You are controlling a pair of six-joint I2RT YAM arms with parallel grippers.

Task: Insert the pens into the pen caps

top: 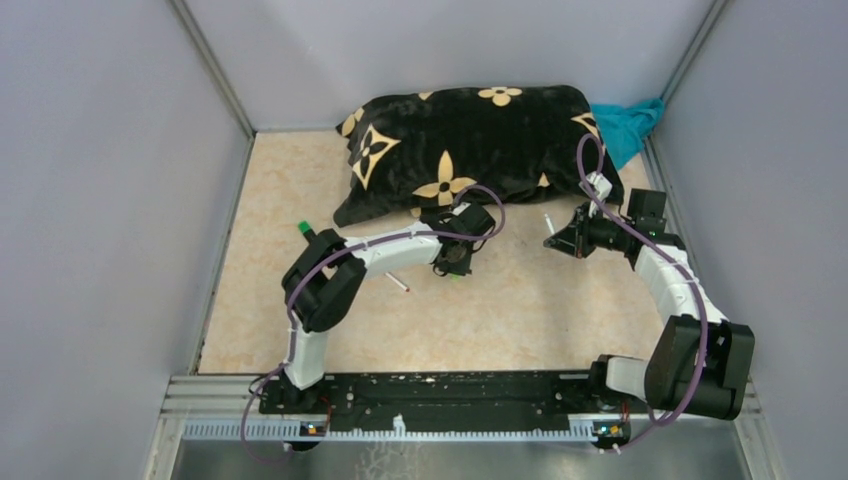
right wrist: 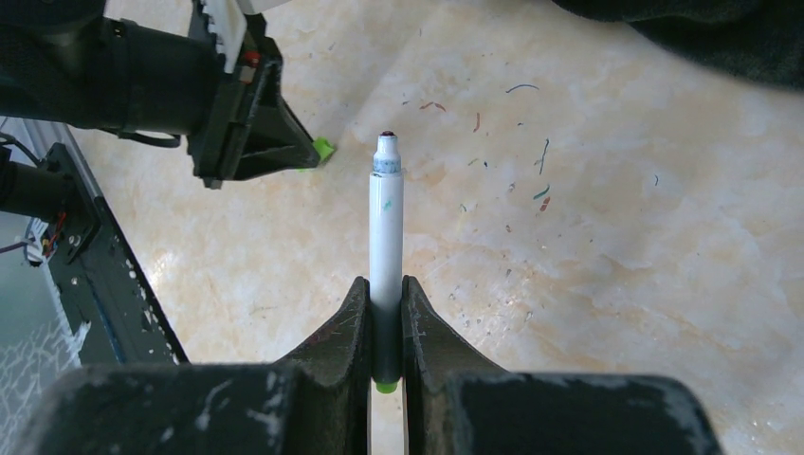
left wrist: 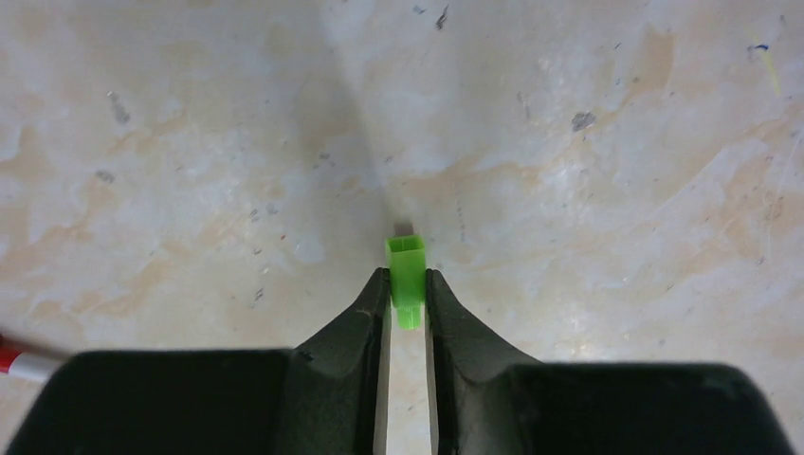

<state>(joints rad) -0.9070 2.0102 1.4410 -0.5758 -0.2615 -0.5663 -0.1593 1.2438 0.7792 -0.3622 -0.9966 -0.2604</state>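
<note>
My left gripper [left wrist: 407,280] is shut on a small green pen cap [left wrist: 406,275], its open end pointing away from the wrist, held over the marbled table. In the top view the left gripper [top: 456,268] is at mid-table. My right gripper [right wrist: 385,289] is shut on a white pen [right wrist: 386,237] with a dark tip and a green rear end; the pen points toward the back, not at the left gripper [right wrist: 308,152], where the green cap [right wrist: 323,149] shows. In the top view the right gripper [top: 553,240] holds the pen [top: 548,222] at right of centre.
A white pen with a red end [top: 397,283] lies on the table under the left arm, and also shows in the left wrist view [left wrist: 21,361]. A black marker with a green end [top: 305,231] stands at left. A black patterned pillow [top: 470,145] and a teal cloth [top: 628,128] lie at the back.
</note>
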